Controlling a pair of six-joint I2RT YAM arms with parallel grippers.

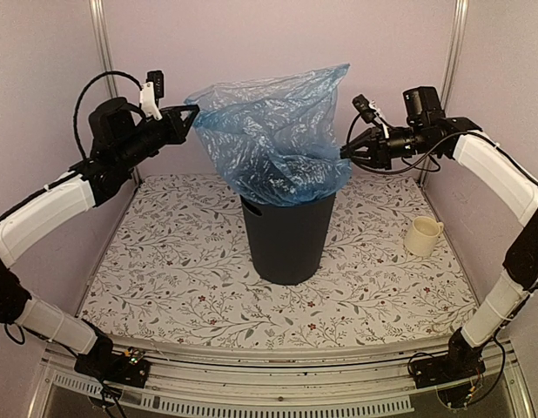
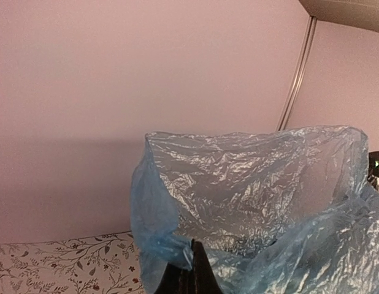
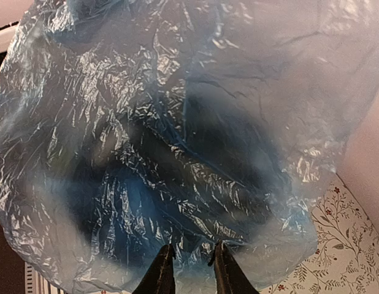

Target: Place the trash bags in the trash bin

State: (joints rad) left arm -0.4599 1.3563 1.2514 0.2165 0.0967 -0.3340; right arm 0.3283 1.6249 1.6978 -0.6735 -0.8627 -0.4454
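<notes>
The light-blue crinkly trash bag (image 1: pixel 273 139) billows above the dark trash bin (image 1: pixel 286 239), with its lower part hanging inside the bin's mouth. My left gripper (image 1: pixel 192 111) is shut on the bag's upper left edge; in the left wrist view the film bunches at the closed tips (image 2: pixel 194 245) and the bag (image 2: pixel 257 196) spreads to the right. My right gripper (image 1: pixel 346 153) is at the bag's right edge, just above the bin's rim. In the right wrist view its jaws (image 3: pixel 192 248) stand a little apart, with the bag (image 3: pixel 177 122) filling the view ahead and its film between the tips.
A small cream mug (image 1: pixel 422 236) stands on the floral table cover (image 1: pixel 164 270) to the right of the bin. Pale walls and metal posts close in the back and sides.
</notes>
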